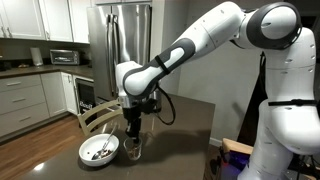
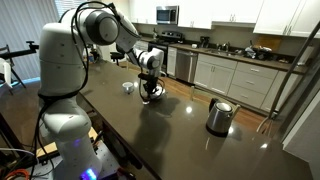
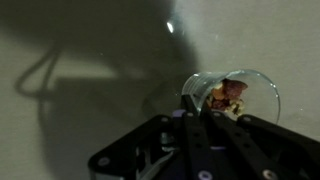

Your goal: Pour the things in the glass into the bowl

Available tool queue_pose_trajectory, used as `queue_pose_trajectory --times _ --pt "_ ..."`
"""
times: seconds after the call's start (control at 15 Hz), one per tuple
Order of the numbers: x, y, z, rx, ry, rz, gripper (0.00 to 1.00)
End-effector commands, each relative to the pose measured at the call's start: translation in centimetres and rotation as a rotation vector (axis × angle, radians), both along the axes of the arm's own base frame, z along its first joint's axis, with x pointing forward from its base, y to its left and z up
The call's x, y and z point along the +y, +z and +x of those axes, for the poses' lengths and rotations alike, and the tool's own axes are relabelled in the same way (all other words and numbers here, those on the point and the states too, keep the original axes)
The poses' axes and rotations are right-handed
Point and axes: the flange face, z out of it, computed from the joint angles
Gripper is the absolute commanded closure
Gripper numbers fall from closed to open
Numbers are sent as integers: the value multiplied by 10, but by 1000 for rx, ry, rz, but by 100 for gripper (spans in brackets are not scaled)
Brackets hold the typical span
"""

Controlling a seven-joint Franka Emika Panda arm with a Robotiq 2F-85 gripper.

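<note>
The two dark fingers (image 3: 200,135) of the gripper (image 3: 215,115) point straight down at the glass (image 3: 262,95). In the wrist view their tips meet its near rim, and they are clamped on it. The glass hangs from the gripper a little above the table (image 1: 190,120), just beside the bowl (image 1: 86,155) and apart from it, on the side away from the table's corner. Looking down into the glass through the wrist view, a small heap of brown and reddish bits (image 3: 228,97) lies at the bottom. In an exterior view the gripper (image 1: 133,138) hangs right over the glass (image 1: 133,152), with the wrist upright above it. The white arm (image 1: 190,45) runs up and away from the bowl to its base beside the table. The bowl is white and shallow, sits near the table's corner, and has some dark bits (image 1: 100,152) in it. Just past the bowl, off the table, is the back of a wooden chair (image 1: 95,115). In an exterior view the gripper (image 2: 151,93) shows low over the dark tabletop, and a shiny kettle (image 2: 219,117) stands well apart from it on the same table. Far behind the bowl stands a steel fridge (image 1: 125,35), beside pale kitchen cabinets (image 1: 20,100).
</note>
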Motion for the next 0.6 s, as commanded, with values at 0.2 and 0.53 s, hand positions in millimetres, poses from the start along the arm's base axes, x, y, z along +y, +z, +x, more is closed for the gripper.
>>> queue_pose_trajectory --times 0.2,0.53 --pt "-4 24 34 -15 19 -102 96" --pt "7 30 60 -35 46 -188 96"
